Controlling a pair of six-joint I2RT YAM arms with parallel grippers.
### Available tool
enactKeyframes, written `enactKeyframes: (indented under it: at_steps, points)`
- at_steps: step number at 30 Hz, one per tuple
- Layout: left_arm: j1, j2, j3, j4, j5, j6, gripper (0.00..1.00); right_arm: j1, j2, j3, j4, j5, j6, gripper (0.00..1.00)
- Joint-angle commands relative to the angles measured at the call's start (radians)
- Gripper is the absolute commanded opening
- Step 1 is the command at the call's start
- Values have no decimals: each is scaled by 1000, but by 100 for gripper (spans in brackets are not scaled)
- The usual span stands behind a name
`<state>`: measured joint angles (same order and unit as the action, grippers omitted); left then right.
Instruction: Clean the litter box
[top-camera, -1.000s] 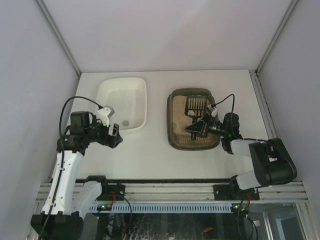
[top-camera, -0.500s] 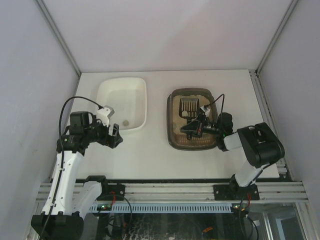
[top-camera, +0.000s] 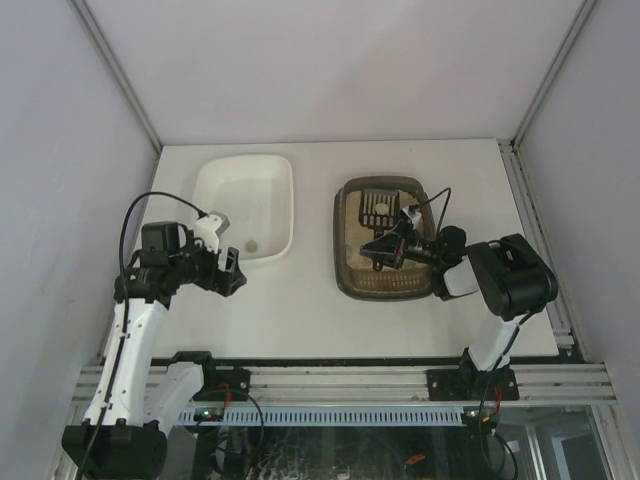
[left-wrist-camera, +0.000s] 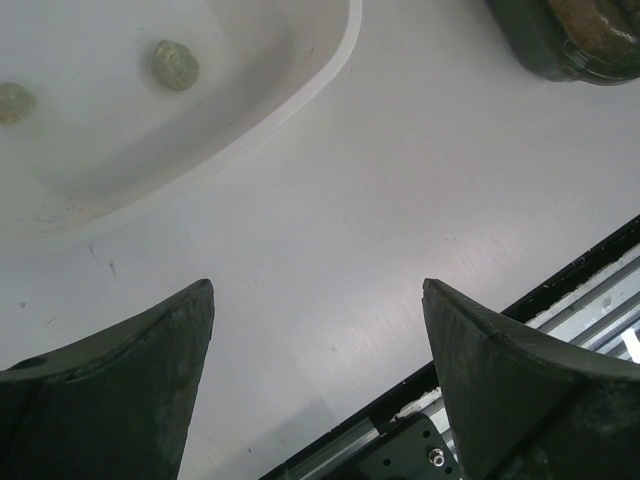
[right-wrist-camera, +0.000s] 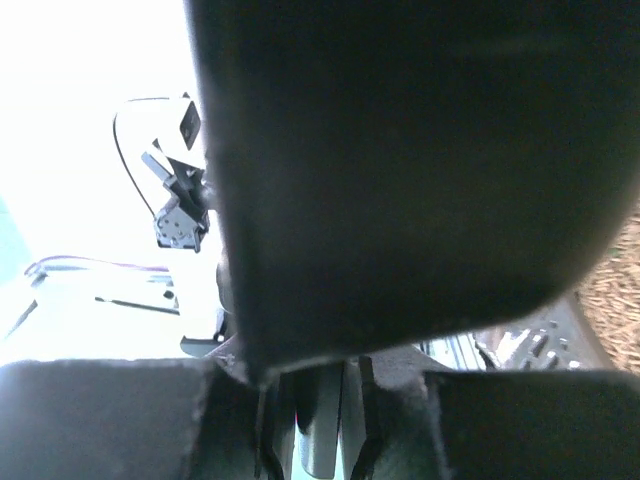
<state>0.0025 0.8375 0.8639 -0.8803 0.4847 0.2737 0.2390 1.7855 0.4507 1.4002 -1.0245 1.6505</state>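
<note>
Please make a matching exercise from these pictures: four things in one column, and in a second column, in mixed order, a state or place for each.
Things:
1. white tub
2. litter box
3. scoop
4. left gripper

States:
A. open, over the table
B. has beige litter inside
C. held by the right gripper
D. has two greyish clumps inside

Pairs: 1-D, 2-B, 3-C, 4-A.

robot lab cell, plain white walls (top-camera: 330, 70), aluminium rail (top-camera: 340, 382), white table (top-camera: 300, 310)
</note>
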Motion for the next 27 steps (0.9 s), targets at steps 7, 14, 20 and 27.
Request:
enactKeyframes:
  at_steps: [7, 14, 20, 27]
  points:
    - [7, -12, -15, -2, 53, 34, 89, 14, -62, 15, 71, 6, -8, 0]
    - [6, 24, 52, -70, 68, 94, 91, 133, -258, 168, -834, 103, -530, 0]
    - [73, 1, 191, -18, -114, 76, 92, 245, -271, 451, -1402, 250, -842, 0]
    - [219, 96, 257, -2, -135, -27, 91, 384, -52, 853, -1758, 400, -1003, 0]
